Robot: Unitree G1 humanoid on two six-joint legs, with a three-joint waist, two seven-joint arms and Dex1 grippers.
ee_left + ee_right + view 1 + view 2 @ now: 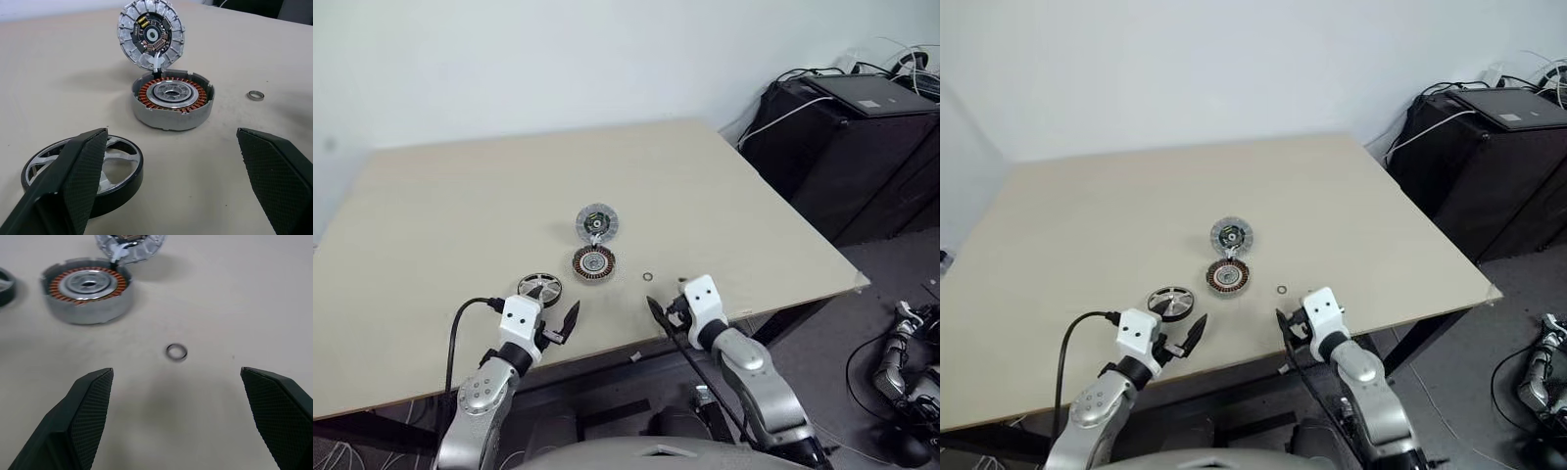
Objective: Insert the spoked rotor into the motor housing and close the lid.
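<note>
Copper-wound motor housing (172, 100) lies flat, open face up, lid (152, 35) tilted up behind, dark face showing, spoked rotor (83, 171) flat; left tool (171, 181) and right tool (181, 421) gape empty.

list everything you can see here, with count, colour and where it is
table: 1, beige, under all the parts
housing: 1, grey shell with copper windings, mid table
lid: 1, silver rim, dark inner face showing, standing tilted up just behind the housing
rotor: 1, silver spokes with dark rim, lying flat near the front edge, left of the housing
washer: 1, small metal ring, right of the housing
cabinet: 1, black, with cables, right of the table
left tool: 1, black fingers, open, empty, just in front of the rotor
right tool: 1, black fingers, open, empty, in front of the washer
</note>
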